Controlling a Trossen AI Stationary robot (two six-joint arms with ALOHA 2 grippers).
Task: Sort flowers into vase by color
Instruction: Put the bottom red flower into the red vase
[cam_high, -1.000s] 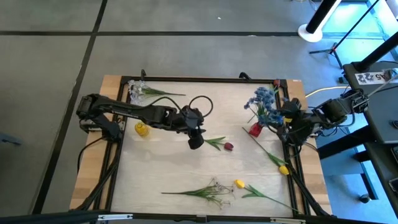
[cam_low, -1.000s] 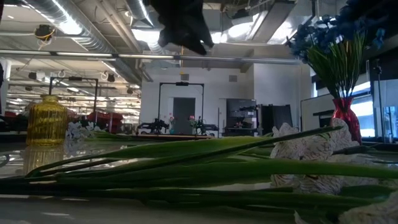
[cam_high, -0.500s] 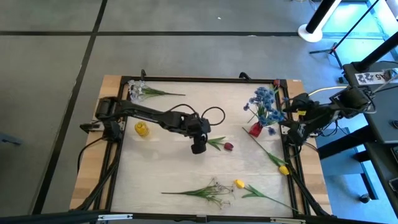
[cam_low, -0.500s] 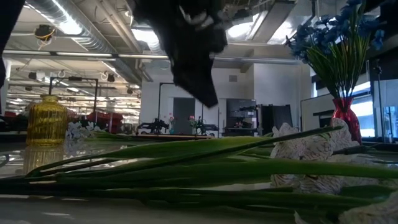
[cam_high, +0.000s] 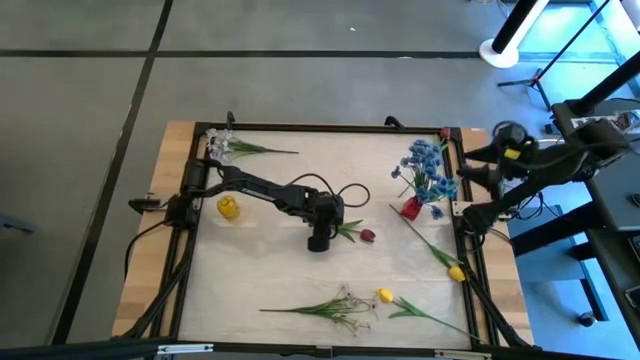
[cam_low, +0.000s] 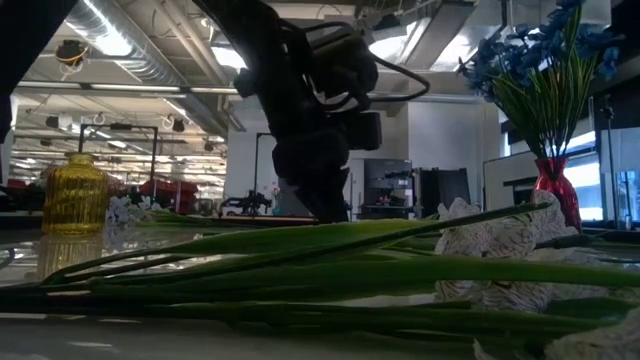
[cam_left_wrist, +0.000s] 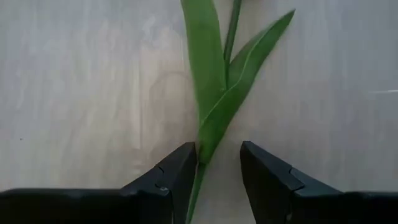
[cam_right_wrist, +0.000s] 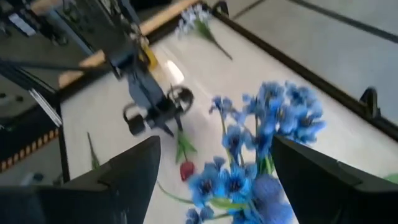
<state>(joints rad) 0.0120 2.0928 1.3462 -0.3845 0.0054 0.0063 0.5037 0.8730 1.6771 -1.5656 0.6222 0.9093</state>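
Near the middle of the counter (cam_high: 250, 265) lies the dark red tulip (cam_high: 367, 236), its short green stem and two leaves pointing toward the left claw (cam_high: 318, 242), which sits low right at the stem's end. From the left wrist view, the stem runs down between the two dark fingers (cam_left_wrist: 177, 180), spread just wider than it, not yet pinching. The bloom itself is cut off in that view; only leaves and stem show.

Blue clusters (cam_high: 427, 170) stand upright in a red vase (cam_high: 411, 208) near the right edge. A yellow tulip (cam_high: 455, 271) lies by the right rail, its long stem running up toward the red vase. Another yellow tulip (cam_high: 385, 296) and a white sprig (cam_high: 345, 305) rest along the near edge. A second white sprig (cam_high: 222, 147) lies in the far left corner, and a yellow vase (cam_high: 228, 207) stands by the left edge.

The low view is crossed low down by green stems (cam_low: 300, 270) lying close to the lens, with the left arm dark behind them.

Compared with a second ago, the left arm has reached further right and dropped from high over the counter down to the tulip's stem, fingers narrowing. The right claw (cam_right_wrist: 211, 168), spread wide and holding nothing, has pulled back off the counter's right edge, away from the blue flowers.
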